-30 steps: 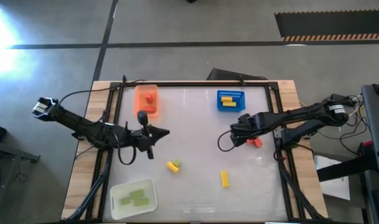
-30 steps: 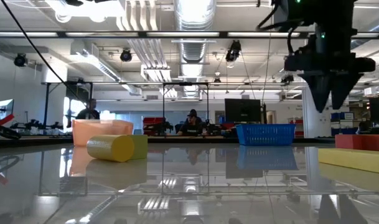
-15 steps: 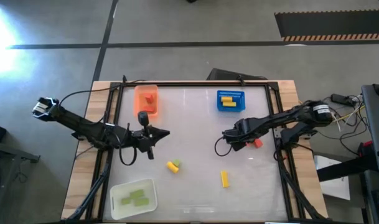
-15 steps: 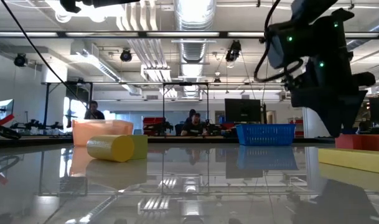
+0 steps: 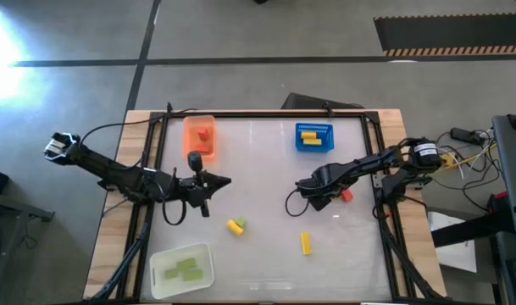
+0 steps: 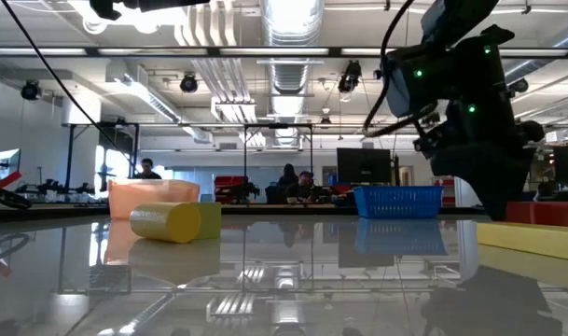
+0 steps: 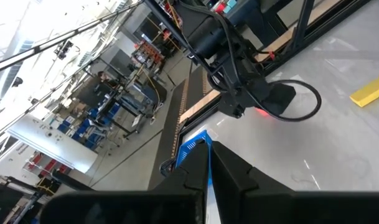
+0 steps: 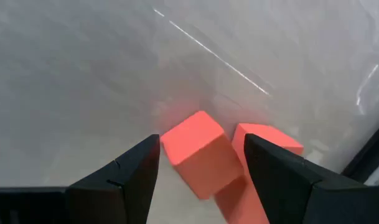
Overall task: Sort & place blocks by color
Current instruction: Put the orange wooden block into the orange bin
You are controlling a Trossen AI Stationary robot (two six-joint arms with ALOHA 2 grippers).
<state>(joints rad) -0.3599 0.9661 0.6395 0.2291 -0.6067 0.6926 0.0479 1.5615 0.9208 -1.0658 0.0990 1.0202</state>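
red block (image 5: 346, 195) mostly hidden by right arm, green blocks (image 5: 186, 268) indistinct

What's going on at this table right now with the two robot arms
The robot is sorting blocks by colour. The right end effector is low over the table, open around a red block with a second red block beside it; nothing is lifted. The left end effector waits shut near the orange tray. Yellow blocks are loose on the table; the white tray holds green ones.

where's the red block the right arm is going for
In the high view the red block lies near the table's right edge, below the blue tray, between the open fingers of the right gripper, with a second red block beside it.
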